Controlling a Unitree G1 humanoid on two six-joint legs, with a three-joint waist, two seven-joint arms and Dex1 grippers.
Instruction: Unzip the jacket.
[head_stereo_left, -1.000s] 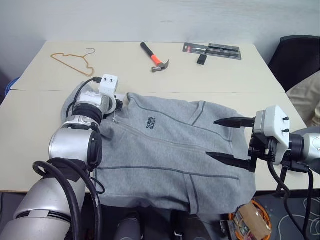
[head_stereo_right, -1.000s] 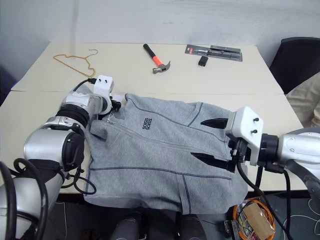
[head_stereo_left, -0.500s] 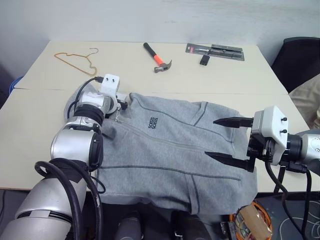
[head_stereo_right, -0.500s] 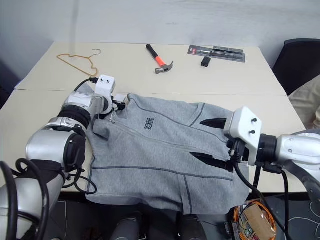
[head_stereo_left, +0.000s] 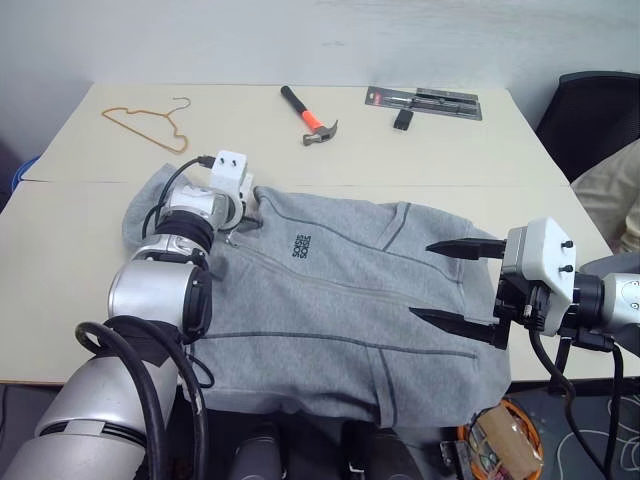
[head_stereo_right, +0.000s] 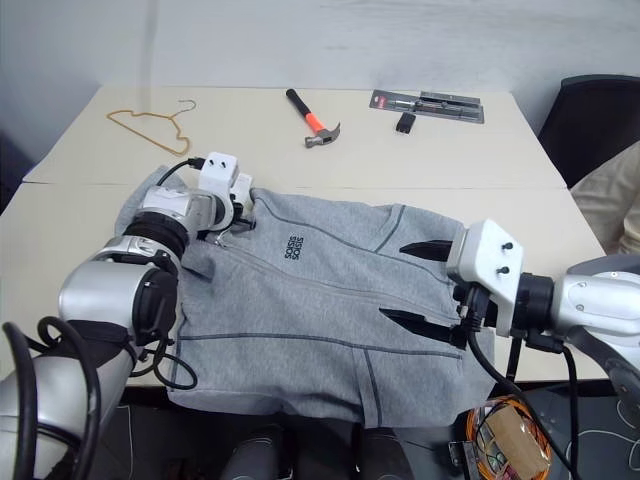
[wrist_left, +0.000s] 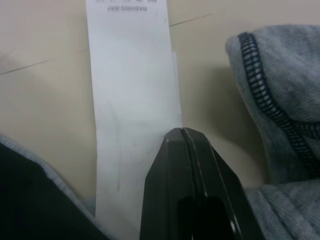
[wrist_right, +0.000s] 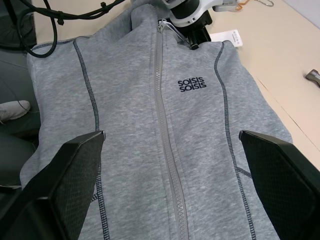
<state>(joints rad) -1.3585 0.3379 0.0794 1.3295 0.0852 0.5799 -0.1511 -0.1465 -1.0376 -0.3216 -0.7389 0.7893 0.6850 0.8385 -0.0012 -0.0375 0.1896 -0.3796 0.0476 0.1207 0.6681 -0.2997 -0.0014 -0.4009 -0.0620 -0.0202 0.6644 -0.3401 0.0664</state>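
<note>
Jacket (head_stereo_left: 340, 300) lies flat, zipped, front up on table (head_stereo_left: 420, 150), soft, limp fleece likely to bunch unless pinned; left hand (wrist_left: 186, 137) pressed together at collar, apparently missing the small zipper pull (wrist_right: 162, 25), right hand (head_stereo_left: 455, 283) spread over hem.

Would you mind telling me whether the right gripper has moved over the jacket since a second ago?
No. The right gripper hangs open above the same spot near the jacket's hem, toward the table's right side.
</note>
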